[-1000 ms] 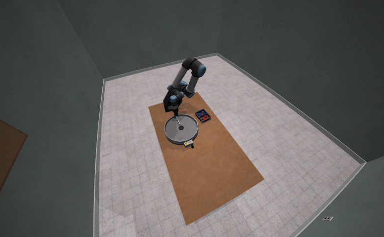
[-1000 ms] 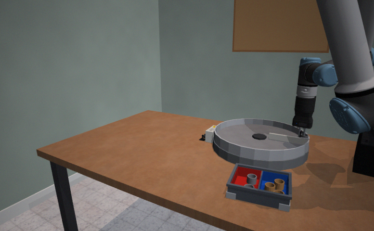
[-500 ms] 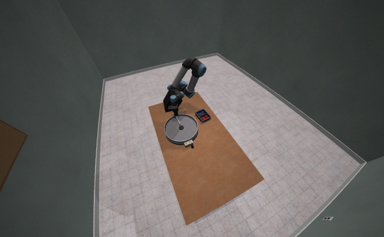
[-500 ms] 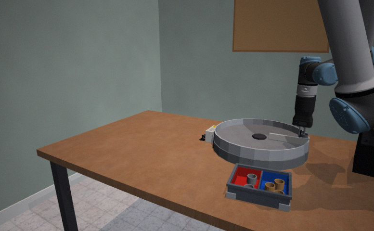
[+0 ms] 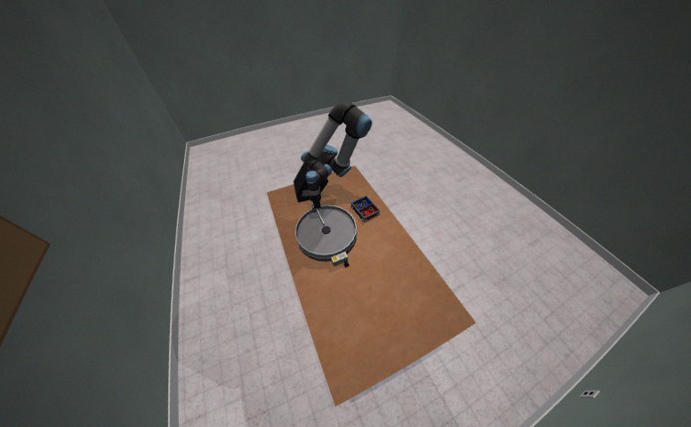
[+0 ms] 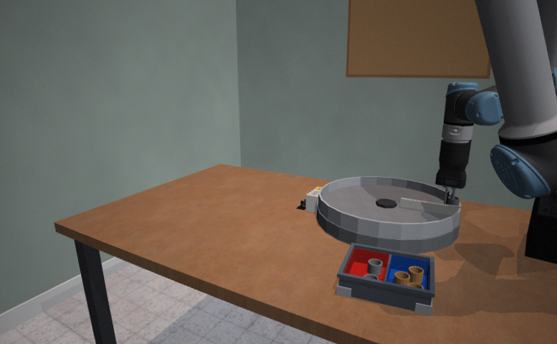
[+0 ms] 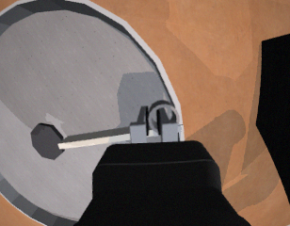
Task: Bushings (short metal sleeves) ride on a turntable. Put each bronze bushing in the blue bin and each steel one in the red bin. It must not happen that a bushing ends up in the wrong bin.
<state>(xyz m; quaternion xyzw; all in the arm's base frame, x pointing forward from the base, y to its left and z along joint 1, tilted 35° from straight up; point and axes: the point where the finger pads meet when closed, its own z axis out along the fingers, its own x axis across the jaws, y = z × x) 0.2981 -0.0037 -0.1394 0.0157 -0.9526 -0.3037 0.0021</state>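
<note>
My gripper (image 5: 317, 205) (image 6: 450, 197) (image 7: 152, 115) is open at a grey steel bushing (image 6: 454, 201) (image 7: 163, 103), low at the inner edge of the turntable (image 5: 338, 240) (image 6: 383, 230) (image 7: 79, 56). In the wrist view the bushing's ring sits off to the right, with one finger seeming to be inside it. Its height above the disc cannot be told. The red bin (image 6: 353, 266) holds two steel bushings, one (image 6: 375, 266) upright and another partly hidden. The blue bin (image 6: 396, 261) holds three bronze bushings, with one (image 6: 416, 274) at the back, one (image 6: 401, 278) left and one partly hidden.
A pale guide bar (image 5: 320, 218) (image 6: 421, 205) (image 7: 93, 142) runs from near the dark hub (image 5: 325, 229) (image 6: 386, 203) (image 7: 47, 141) to the turntable's rim beside my gripper. A white sensor box (image 5: 339, 258) (image 6: 312, 201) stands at the turntable's outer wall. The bins' tray has raised walls.
</note>
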